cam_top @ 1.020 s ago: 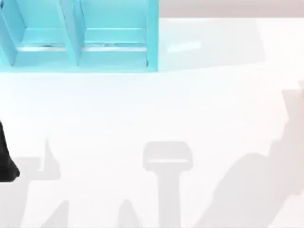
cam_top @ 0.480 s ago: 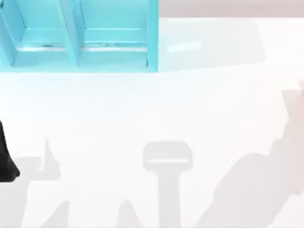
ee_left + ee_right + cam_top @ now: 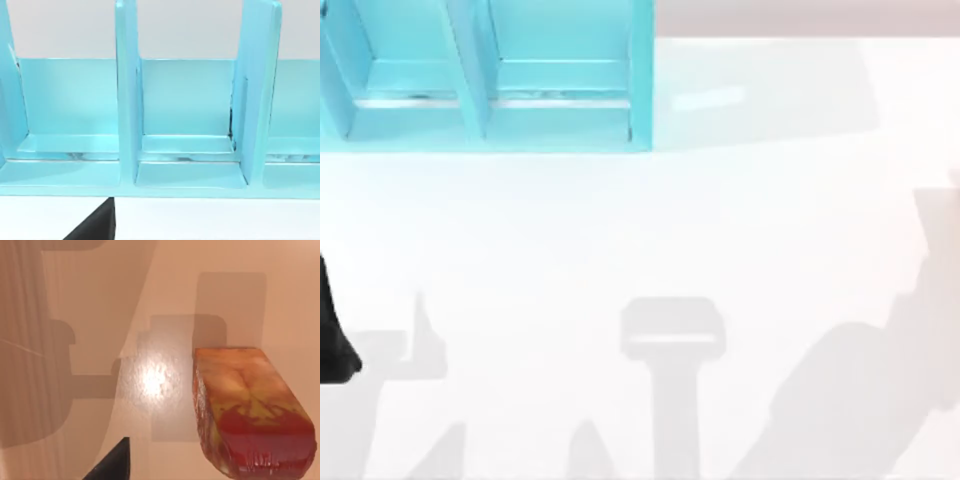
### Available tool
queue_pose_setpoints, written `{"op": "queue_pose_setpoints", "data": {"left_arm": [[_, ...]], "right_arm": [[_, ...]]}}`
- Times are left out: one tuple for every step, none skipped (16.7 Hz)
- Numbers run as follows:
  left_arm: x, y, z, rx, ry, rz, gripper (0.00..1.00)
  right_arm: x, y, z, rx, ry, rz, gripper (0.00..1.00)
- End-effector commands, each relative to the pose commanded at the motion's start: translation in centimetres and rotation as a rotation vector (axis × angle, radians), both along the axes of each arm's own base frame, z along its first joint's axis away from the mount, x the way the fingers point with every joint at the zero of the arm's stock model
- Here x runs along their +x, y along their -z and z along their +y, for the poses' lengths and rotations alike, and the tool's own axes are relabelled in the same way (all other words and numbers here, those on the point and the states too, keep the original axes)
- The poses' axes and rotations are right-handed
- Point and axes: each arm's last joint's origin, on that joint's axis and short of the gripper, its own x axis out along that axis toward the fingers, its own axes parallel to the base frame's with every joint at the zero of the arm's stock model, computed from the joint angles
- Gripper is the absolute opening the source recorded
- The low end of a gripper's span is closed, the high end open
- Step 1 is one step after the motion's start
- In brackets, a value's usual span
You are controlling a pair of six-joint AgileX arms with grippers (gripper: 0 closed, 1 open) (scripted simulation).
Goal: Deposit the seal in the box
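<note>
Right wrist view: the seal (image 3: pixel 252 417) — a reddish-brown block, tan and mottled at one end, glossy — is at the lower right of the frame close to the camera, above the tabletop (image 3: pixel 165 295). Whether the right hand pinches it cannot be told. Box (image 3: pixel 490 75) sits top-left — compartments bare.

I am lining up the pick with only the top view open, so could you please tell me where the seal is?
Observer: The right wrist view looks at the seal on the table; it is tan at one end and red at the other.
Operator: Thank you. Is anything lying against it?
Observer: Nothing that I can see; bare tabletop shows along its visible sides.
Operator: And the box?
Observer: The left wrist view faces the box; upright dividers split it into at least three compartments.
</note>
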Motion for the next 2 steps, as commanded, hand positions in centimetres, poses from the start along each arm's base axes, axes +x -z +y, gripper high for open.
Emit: {"op": "queue_pose_setpoints", "data": {"left_arm": [[0.0,0.0,0.0,0.0,0.0,0.0,1.0],[0.0,0.0,0.0,0.0,0.0,0.0,1.0]], "right_arm": [[0.0,0.0,0.0,0.0,0.0,0.0,1.0],[0.0,0.0,0.0,0.0,0.0,0.0,1.0]]}}
